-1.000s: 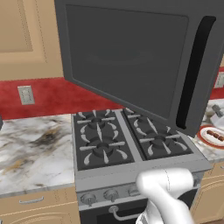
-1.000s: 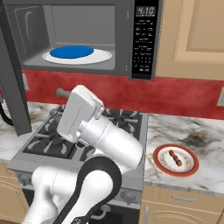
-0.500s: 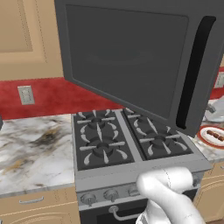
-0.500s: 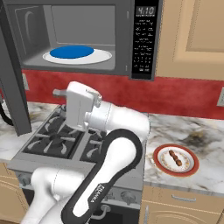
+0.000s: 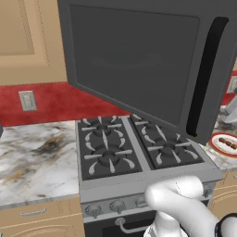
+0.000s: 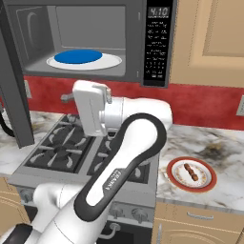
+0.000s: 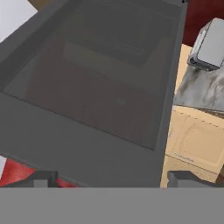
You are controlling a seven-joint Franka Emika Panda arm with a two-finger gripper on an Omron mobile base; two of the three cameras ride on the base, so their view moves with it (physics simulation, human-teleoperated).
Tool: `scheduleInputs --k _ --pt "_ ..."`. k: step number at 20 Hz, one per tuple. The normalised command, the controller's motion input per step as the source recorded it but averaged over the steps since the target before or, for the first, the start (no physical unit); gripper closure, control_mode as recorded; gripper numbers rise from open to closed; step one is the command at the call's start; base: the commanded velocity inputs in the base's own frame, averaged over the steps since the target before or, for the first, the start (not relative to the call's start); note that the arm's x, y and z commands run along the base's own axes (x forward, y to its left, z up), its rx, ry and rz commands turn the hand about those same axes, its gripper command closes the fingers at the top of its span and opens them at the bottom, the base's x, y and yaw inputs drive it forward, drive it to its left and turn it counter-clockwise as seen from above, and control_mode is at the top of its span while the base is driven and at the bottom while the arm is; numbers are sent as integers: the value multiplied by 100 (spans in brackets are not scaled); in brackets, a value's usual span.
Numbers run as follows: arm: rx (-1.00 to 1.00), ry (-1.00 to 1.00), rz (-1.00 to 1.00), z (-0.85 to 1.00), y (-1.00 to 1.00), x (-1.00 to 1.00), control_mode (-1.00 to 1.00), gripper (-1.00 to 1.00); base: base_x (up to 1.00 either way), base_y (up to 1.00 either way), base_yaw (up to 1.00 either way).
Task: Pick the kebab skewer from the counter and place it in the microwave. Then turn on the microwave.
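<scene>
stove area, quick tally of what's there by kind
microwave: 1
stove: 1
plates: 2, red-rimmed plate with the kebab skewer, blue plate in the microwave
wall outlets: 2
toaster: 1
total: 7

Kebab skewer [image 6: 191, 171] on plate [image 6: 206, 185], right of stove [image 6: 66, 151].

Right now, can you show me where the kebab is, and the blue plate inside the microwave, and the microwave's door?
kebab skewer [image 6: 191, 171], right base view, middle of the meat, on the red-rimmed plate.
blue plate [image 6: 78, 56], right base view, centre of the blue disc inside the microwave.
microwave door [image 5: 139, 60], left base view, middle of the window.
</scene>
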Motion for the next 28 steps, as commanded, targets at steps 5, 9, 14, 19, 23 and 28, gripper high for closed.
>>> scheduleInputs --k 5,9,14,19,23,28 --pt "0 6 0 -9 2 19 -100 -100 0 0 0" --pt "0 1 0 -5 10 7 -100 -100 0 0 0" --pt "0 0 -1 -1 14 0 -100 -100 0 0 0" --pt "0 0 -11 0 13 -4 -100 -100 0 0 0" --pt "0 1 -15 2 13 -1 -100 -100 0 0 0" --pt "-1 2 -7 0 18 0 -100 -100 0 0 0"
